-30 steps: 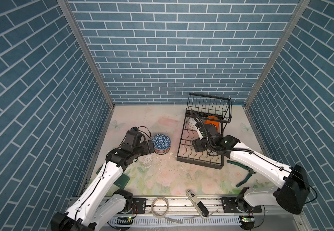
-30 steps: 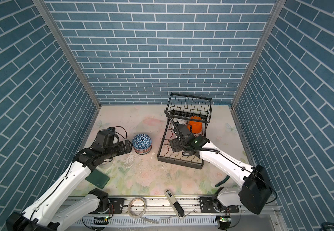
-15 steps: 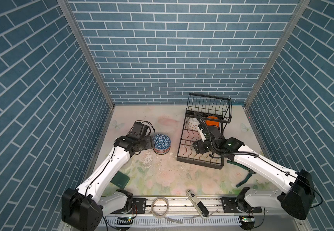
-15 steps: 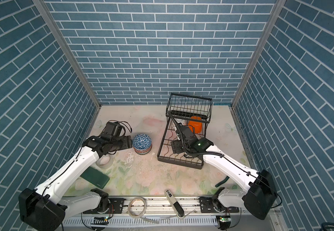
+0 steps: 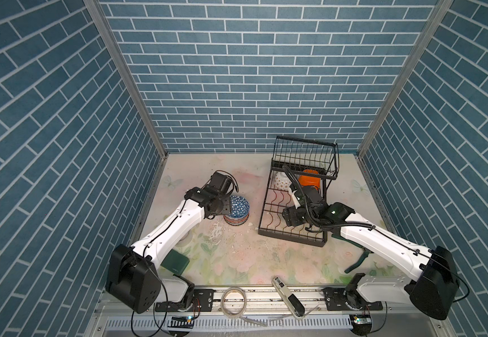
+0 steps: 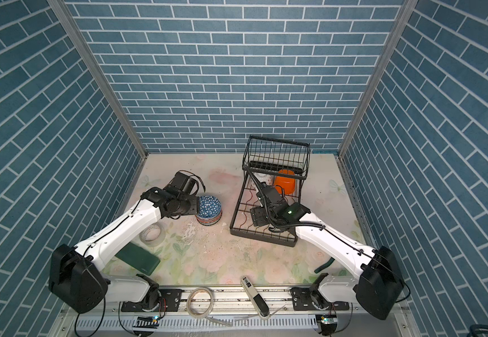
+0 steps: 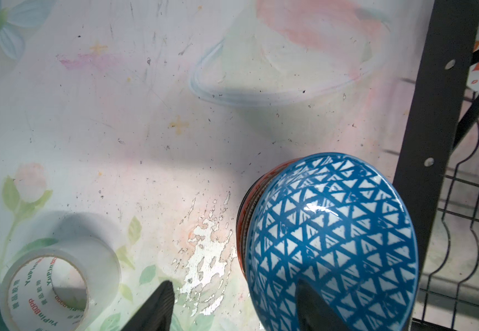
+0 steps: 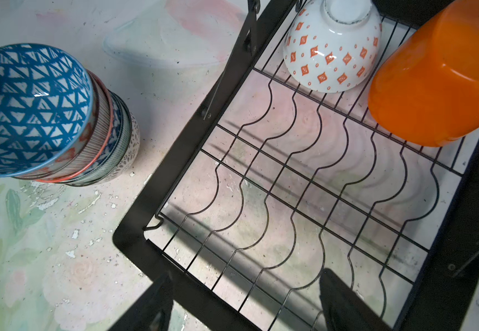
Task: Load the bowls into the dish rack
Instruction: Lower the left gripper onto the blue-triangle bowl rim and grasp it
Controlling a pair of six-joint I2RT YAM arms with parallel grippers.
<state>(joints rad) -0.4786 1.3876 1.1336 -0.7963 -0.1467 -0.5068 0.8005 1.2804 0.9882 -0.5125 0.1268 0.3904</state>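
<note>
- Blue-patterned and topmost, the blue bowl [image 5: 239, 206] is sitting on the stack [image 5: 237, 221] on the counter [image 5: 237, 259]. In both top views the stack is standing just left of the rack [image 5: 265, 201].
- Left jaws are standing apart astride the bowl's rim. One finger [image 7: 314, 308] is reaching inside the bowl. The other finger [image 7: 159, 308] is hanging outside over the counter, with a gap showing between it and the bowl's wall, so nothing is being clamped yet.
- Being round, the bowl is offering no long axis to line up with. The pinch is turning on the rim wall, which is lying between the two fingers and closer to the inner one.
- Right jaws are hanging apart and empty over the rack's wavy lower wires, with the stack lying off to one side beyond the rack's frame. The left arm is plainly the nearer one.
- White bowl [image 8: 330, 54] and orange bowl [image 8: 439, 80] are already lying in the rack at its far end, below the upper basket.
- Judging from this, the left jaws are probably needing to close on the rim and lift clear of the bowls nested underneath, then carry the bowl rightward to the rack.
</note>
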